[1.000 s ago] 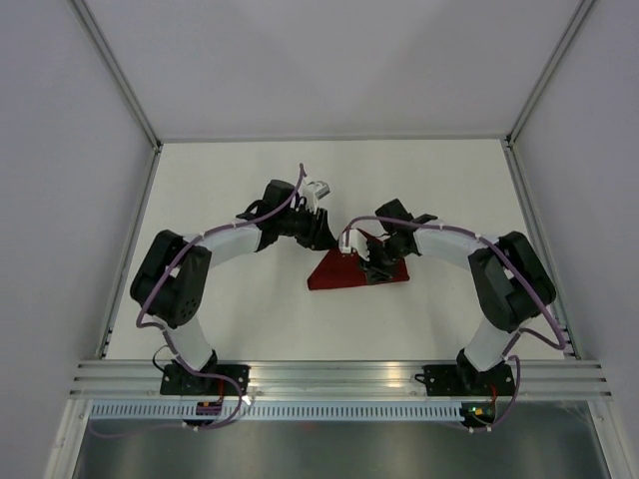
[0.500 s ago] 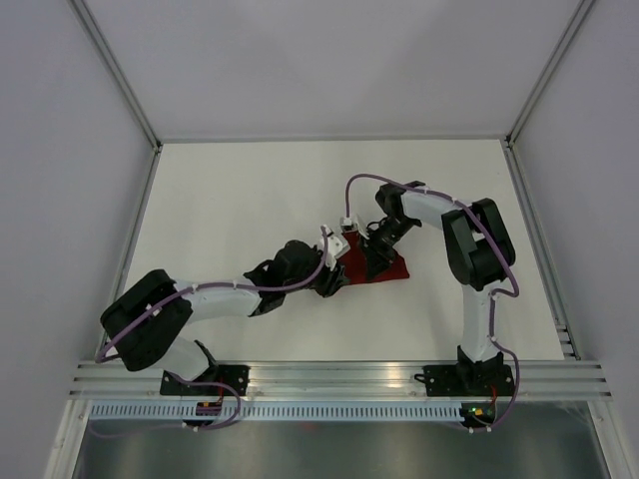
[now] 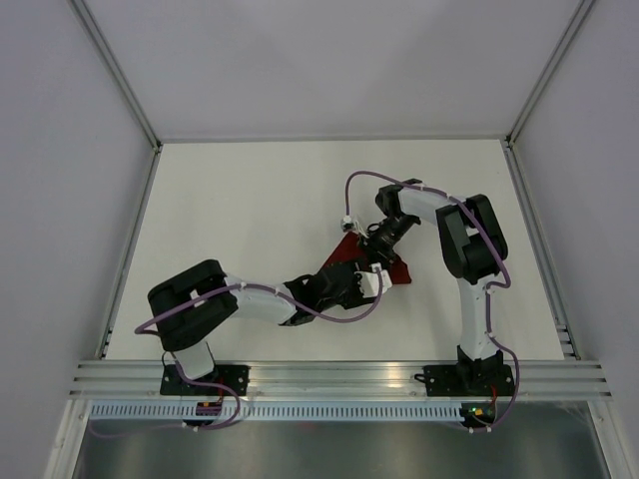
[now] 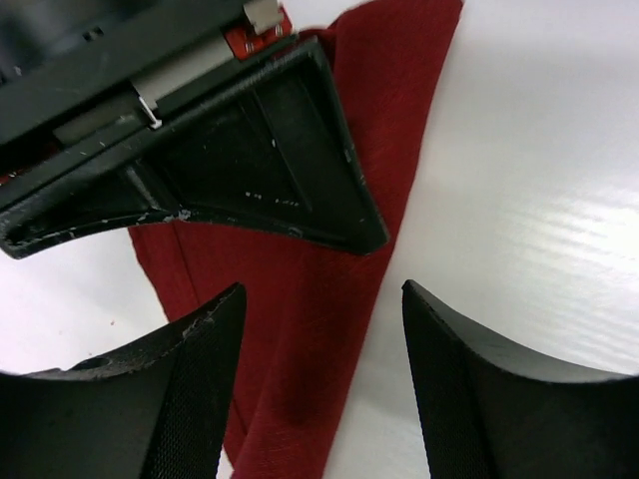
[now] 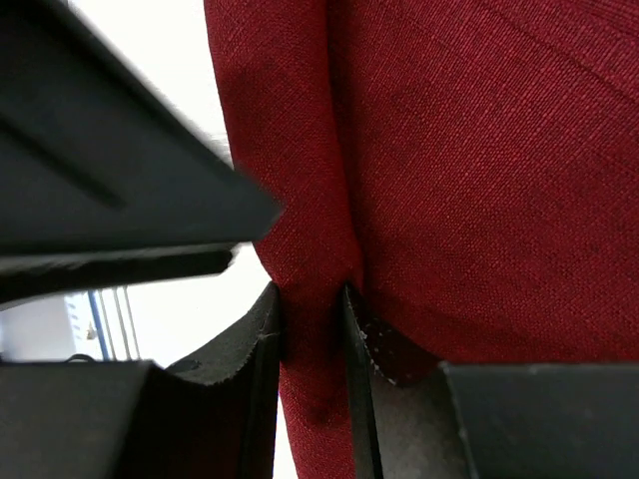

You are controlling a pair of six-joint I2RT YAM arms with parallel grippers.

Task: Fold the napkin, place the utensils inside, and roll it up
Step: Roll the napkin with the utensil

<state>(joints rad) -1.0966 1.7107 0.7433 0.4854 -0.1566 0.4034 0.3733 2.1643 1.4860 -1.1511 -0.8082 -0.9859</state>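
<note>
Maroon napkin (image 5: 479,150) pinched in right hand (image 5: 312,309), left hand (image 4: 321,299) spread

place: pretty clearly a robotics lab test cell
walls: plain grey panels (image 3: 60,150) boxing it in
front: aluminium rail (image 3: 339,371), left arm (image 3: 200,304) and right arm (image 3: 469,239) bolted on
surface: white table (image 3: 250,200)

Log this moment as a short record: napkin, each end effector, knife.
cloth: napkin, dark red, bunched into folds on the white table
right side: right end effector shut on a raised fold of the napkin
left side: left end effector open, fingers astride the napkin's edge, gripping nothing, close to the right one
knife: not visible in any view
</note>
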